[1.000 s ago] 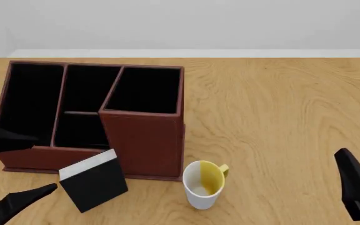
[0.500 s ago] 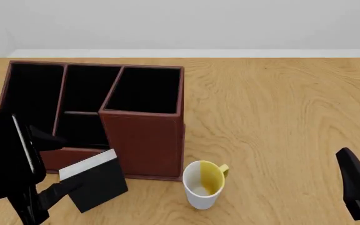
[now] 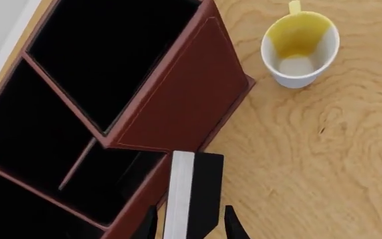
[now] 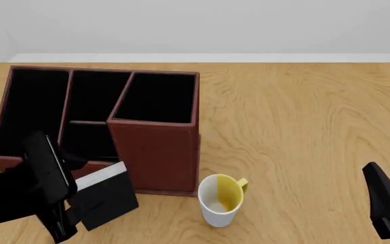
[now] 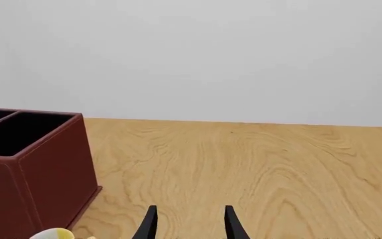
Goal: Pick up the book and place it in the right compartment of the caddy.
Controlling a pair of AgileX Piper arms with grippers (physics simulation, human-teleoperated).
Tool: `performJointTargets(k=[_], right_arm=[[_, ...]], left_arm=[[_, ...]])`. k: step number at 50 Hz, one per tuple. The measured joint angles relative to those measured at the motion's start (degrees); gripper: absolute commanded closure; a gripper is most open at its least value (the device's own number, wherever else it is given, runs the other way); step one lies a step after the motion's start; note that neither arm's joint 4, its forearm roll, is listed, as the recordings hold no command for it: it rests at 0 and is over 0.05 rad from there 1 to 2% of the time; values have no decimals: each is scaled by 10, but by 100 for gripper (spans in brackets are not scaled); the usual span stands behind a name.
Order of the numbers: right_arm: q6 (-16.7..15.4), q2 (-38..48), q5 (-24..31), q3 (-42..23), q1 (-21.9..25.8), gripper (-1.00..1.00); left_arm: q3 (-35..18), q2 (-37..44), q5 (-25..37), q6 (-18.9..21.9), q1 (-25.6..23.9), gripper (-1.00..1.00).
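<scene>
My left gripper [image 3: 189, 225], fingers spread, straddles the thin matte black book [image 4: 107, 195] standing near the table's near-left corner, against the reddish-brown leather-look caddy [image 4: 156, 155]. Risk, as I judge it: closing off-centre pushes the book into the caddy wall. My right gripper [image 5: 189, 223] idles spread.

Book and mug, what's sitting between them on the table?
Nothing: between the book and the mug the front view shows only bare wooden table.

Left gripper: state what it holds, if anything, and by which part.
Nothing yet. The left gripper is open, its fingers on either side of the book's near end, not visibly clamping it. The right gripper is open and empty.
</scene>
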Motion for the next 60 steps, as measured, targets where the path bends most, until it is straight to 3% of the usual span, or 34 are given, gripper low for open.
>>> performJointTargets(k=[60], right_arm=[[-9,0,6,2,-9,-100]], left_arm=[[85,101,-157,-27,44,-100]])
